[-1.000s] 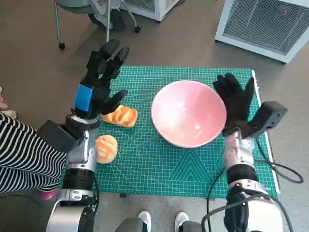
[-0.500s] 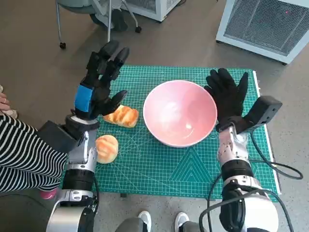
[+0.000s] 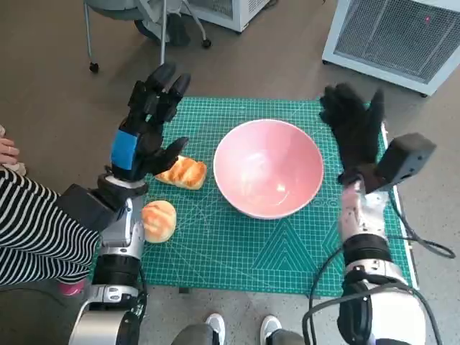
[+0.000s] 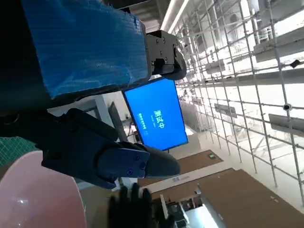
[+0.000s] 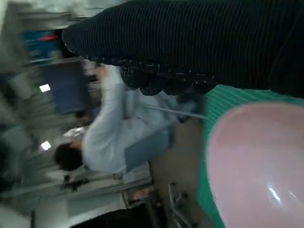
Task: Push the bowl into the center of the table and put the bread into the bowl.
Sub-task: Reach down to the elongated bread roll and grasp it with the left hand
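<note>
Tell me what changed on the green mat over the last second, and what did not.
The pink bowl slid left toward the mat's middle, pushed by the right hand in the black glove. That hand then drew away to the right and now stands clear of the rim, fingers apart. The raised left hand, the ridged bread loaf and the round bun stayed put.

Bare green mat (image 3: 280,248) lies open on the near side of the bowl (image 3: 268,167). On the bowl's left, two bread rolls (image 3: 181,172) (image 3: 158,220) block the way; its right flank stands open.
</note>
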Robot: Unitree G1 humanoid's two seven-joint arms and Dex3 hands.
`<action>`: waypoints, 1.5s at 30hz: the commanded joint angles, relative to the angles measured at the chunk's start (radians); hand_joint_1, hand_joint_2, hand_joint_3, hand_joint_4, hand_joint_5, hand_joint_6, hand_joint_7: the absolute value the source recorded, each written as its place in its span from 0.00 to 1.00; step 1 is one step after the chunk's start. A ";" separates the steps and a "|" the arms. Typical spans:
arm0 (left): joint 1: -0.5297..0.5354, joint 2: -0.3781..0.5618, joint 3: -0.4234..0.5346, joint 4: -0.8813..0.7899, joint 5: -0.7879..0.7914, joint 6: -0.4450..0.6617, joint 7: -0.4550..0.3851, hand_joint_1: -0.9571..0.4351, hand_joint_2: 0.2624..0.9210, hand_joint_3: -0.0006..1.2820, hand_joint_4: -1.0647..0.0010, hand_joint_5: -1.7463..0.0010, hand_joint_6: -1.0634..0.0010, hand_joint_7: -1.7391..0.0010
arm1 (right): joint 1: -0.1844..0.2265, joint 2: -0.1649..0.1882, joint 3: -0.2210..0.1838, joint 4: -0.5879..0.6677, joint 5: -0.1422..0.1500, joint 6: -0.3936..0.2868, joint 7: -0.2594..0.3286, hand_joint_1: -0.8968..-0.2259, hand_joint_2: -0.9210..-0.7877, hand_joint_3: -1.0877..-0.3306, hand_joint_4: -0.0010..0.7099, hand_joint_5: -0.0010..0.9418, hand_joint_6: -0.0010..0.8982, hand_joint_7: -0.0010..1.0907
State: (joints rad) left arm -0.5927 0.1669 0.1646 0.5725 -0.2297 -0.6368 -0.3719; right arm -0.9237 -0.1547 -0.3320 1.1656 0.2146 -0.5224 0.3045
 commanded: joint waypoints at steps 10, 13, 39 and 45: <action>-0.024 -0.040 -0.050 -0.052 0.017 0.048 0.010 0.21 1.00 0.25 0.73 0.98 0.94 0.71 | 0.130 -0.003 0.062 -0.281 0.011 -0.147 0.126 0.28 0.00 0.47 0.20 0.01 0.17 0.21; -0.026 -0.047 -0.060 -0.078 0.018 0.068 0.008 0.21 1.00 0.25 0.73 0.98 0.97 0.67 | 0.163 0.004 0.076 -0.369 0.027 -0.141 0.143 0.27 0.00 0.50 0.22 0.02 0.19 0.22; -0.081 -0.051 -0.094 -0.180 0.003 0.142 -0.057 0.22 1.00 0.26 0.74 0.98 1.00 0.60 | 0.301 0.015 0.180 -0.688 0.038 -0.069 0.142 0.24 0.00 0.59 0.25 0.01 0.19 0.25; -0.097 -0.046 -0.091 -0.180 0.006 0.138 -0.069 0.22 1.00 0.27 0.74 0.97 1.00 0.60 | 0.299 0.011 0.197 -0.681 0.027 -0.074 0.137 0.26 0.00 0.55 0.23 0.00 0.15 0.25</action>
State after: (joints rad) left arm -0.6656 0.1136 0.0712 0.3947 -0.2137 -0.4903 -0.4330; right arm -0.6468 -0.1441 -0.1462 0.4783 0.2649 -0.6066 0.4491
